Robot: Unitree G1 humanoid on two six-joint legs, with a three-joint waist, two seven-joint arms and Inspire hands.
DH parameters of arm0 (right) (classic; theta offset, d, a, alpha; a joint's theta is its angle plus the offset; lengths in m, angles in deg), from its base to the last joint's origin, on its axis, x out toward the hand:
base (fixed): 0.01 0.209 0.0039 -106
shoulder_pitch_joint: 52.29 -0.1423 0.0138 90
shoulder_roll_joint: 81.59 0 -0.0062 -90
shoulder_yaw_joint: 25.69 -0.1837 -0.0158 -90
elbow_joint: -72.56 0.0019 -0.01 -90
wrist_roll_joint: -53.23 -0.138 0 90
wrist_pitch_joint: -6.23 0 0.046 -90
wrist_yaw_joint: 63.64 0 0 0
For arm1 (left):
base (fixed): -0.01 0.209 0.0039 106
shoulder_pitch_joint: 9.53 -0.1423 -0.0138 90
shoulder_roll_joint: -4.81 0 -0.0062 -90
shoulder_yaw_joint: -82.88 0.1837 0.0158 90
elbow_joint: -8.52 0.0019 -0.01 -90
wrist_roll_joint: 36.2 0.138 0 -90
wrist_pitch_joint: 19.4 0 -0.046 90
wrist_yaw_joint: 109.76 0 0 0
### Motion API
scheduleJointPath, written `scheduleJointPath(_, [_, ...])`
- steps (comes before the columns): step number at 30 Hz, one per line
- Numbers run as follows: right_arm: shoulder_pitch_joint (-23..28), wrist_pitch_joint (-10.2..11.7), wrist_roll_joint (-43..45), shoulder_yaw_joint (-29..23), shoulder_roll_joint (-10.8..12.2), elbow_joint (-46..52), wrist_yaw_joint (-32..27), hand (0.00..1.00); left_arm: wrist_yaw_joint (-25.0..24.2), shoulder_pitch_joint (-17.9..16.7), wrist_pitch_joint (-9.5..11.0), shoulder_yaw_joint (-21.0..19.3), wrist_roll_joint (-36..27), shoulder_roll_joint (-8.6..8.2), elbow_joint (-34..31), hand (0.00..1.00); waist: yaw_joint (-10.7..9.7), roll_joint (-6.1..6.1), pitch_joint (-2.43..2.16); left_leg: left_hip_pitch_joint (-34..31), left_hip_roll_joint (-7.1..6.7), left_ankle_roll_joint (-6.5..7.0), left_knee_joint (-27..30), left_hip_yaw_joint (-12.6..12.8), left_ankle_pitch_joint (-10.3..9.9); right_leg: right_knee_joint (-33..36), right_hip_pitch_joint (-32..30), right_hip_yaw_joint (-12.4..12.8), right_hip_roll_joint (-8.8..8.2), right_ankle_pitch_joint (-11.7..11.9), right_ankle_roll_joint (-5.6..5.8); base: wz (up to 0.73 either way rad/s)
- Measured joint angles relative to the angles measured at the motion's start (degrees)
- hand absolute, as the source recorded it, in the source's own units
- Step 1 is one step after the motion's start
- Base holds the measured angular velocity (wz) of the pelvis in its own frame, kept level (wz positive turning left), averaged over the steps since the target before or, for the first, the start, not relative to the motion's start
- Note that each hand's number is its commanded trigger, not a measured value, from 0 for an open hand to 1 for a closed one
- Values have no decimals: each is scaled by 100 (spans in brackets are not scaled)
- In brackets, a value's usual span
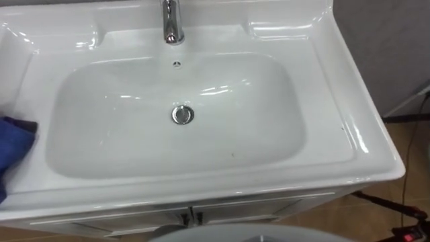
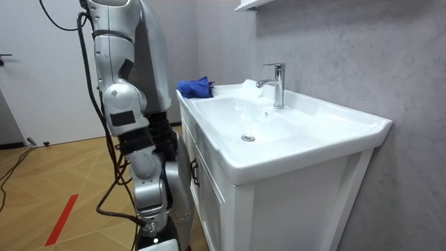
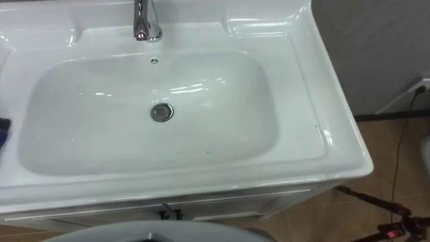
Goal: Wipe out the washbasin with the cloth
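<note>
- One white basin (image 1: 101, 134) – a single wide bowl with a flat ledge all round it, set on a white cabinet (image 2: 209, 202).
- One chrome tap (image 1: 173, 23) stands upright at the middle of the back ledge, its spout reaching over the bowl.
- One round chrome drain (image 1: 182, 115) sits in the middle of the bowl's floor. One small overflow hole (image 1: 177, 64) is in the back wall, between drain and tap.
- One blue cloth (image 1: 12, 144) lies bunched on the ledge at the robot's left, just beside the bowl and outside it. In the room view it is at the far end of the basin.
- Two cabinet doors (image 1: 235, 208) meet below the front edge.
- The robot stands close against the cabinet's front, facing the tap, on a wooden floor (image 2: 42, 174) with one red strip (image 2: 63, 219).
- How the fingers of either hand are set – I cannot tell.
</note>
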Motion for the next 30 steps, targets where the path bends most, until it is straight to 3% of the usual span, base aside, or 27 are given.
scheduleJointPath(8, [7, -91, 3, 4, 10, 16, 5, 0, -12, 61, 5, 8, -46, 1, 119, 0, 134, 6, 5, -35, -3, 96, 68, -3, -62, 52, -2, -37, -14, 97, 81, 1])
scheduleJointPath(24, [-20, -89, 20, 4, 33, -37, 51, 0, -462, 140, 2, 35, -23, 9, 130, 0, 113, 253, 36, -51, -21, 162, 130, -5, -104, 94, -8, -45, -51, 116, 114, 0])
scheduleJointPath(30, [-4, -83, 40, -8, 34, -88, 81, 0, -530, 192, 1, 192, -10, 10, 142, 0, -2, 283, 36, -78, -23, 162, 135, 1, -103, 95, -3, -35, -52, 116, 114, 0])
